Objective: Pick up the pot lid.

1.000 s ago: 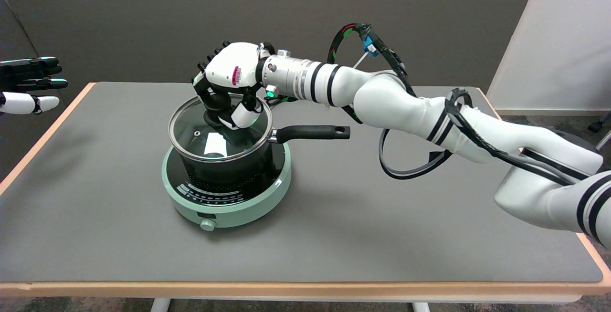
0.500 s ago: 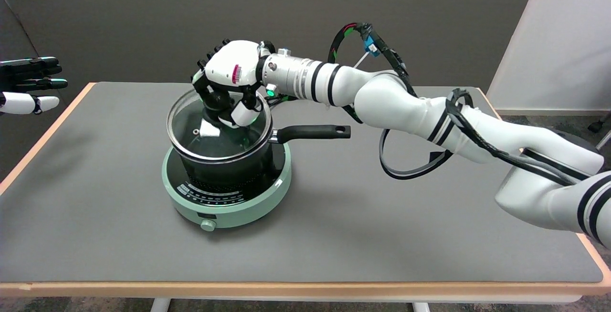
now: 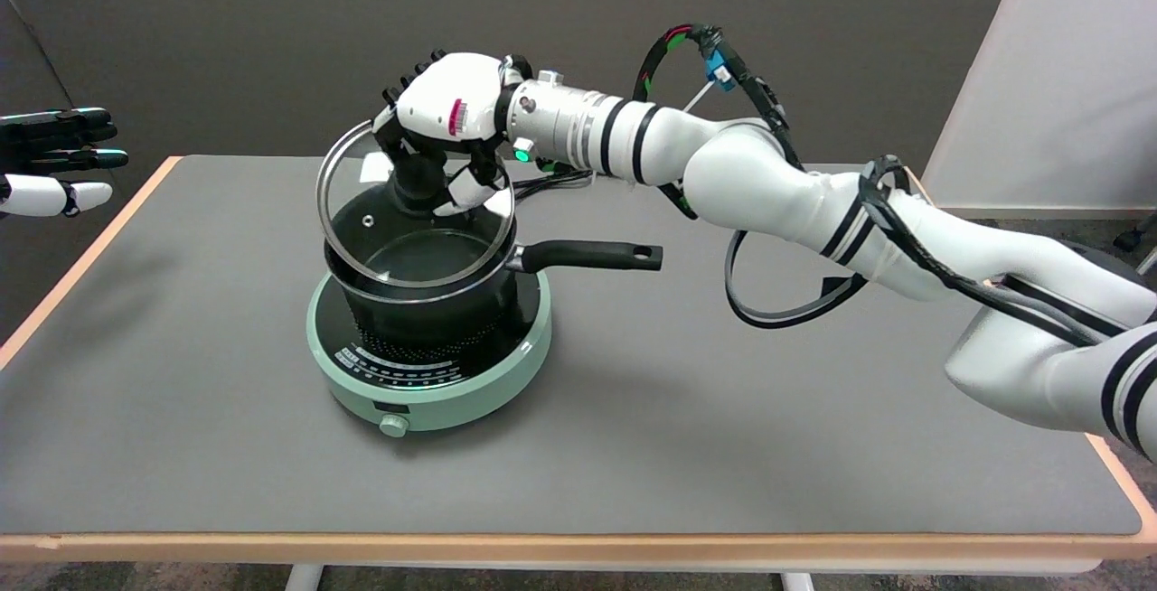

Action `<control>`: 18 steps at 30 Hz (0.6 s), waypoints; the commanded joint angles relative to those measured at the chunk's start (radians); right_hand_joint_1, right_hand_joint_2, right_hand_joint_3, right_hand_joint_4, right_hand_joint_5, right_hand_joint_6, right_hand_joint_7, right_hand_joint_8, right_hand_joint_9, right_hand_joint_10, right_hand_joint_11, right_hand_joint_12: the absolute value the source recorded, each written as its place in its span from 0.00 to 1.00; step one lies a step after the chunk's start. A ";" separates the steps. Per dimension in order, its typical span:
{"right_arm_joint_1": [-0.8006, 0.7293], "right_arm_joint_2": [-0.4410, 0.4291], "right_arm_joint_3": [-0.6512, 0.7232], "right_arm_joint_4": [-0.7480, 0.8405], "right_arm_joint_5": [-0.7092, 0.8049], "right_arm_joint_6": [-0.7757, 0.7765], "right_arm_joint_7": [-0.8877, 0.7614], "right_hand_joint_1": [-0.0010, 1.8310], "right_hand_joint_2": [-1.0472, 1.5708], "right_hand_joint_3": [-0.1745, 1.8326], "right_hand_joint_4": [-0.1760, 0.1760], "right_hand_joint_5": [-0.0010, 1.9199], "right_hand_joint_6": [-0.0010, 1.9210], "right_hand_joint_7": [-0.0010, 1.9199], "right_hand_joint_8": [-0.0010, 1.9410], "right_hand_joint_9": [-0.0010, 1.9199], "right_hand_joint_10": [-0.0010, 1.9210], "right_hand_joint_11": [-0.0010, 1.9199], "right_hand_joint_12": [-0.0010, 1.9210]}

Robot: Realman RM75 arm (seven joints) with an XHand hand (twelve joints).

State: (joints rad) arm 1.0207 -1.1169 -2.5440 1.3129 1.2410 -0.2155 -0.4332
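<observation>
Right hand (image 3: 440, 135): fingers clenched down around the black knob at the centre of the pot lid (image 3: 362, 182); palm back faces up and toward the camera.
Lid position: in the air above the pot (image 3: 425, 302), clear of the rim on the far side; whether its near edge touches the rim I cannot tell.
Lid orientation: round glass disc with a metal rim, no long axis; tilted, far edge raised, near edge low, top face turned toward the camera.
Lid detail: small vent hole visible left of the knob.
Pot: black, sits upright on the pale green cooktop (image 3: 434, 397); its straight black handle (image 3: 592, 255) points to picture right, roughly level.
Cooktop: on the grey table (image 3: 678, 428), left of centre, round knob at its near edge.
Right arm: reaches in from lower right, forearm nearly level above the handle.
</observation>
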 commanded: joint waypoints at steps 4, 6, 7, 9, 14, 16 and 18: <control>0.003 0.035 0.059 0.016 0.001 -0.001 0.003 0.65 0.79 0.28 0.42 0.39 0.70 0.49 0.65 0.44 0.91 0.36 0.57; -0.004 0.037 0.075 0.014 0.001 -0.001 0.003 0.65 0.79 0.28 0.42 0.39 0.70 0.49 0.65 0.44 0.91 0.36 0.57; -0.009 0.038 0.086 0.011 0.001 -0.001 0.003 0.65 0.79 0.28 0.42 0.39 0.70 0.49 0.65 0.44 0.91 0.36 0.57; -0.013 0.040 0.104 0.009 0.003 -0.001 0.003 0.65 0.79 0.28 0.42 0.39 0.70 0.49 0.65 0.44 0.91 0.36 0.57; -0.029 0.053 0.160 0.012 0.003 -0.001 0.003 0.65 0.78 0.29 0.43 0.39 0.70 0.49 0.65 0.44 0.92 0.36 0.57; -0.031 0.058 0.180 0.015 0.003 -0.001 0.003 0.65 0.78 0.29 0.43 0.39 0.70 0.49 0.65 0.45 0.92 0.36 0.57; -0.031 0.066 0.195 0.019 0.003 -0.001 0.003 0.65 0.78 0.29 0.43 0.39 0.70 0.49 0.65 0.45 0.92 0.36 0.57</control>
State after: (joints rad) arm 1.0147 -1.0851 -2.4664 1.3222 1.2419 -0.2165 -0.4310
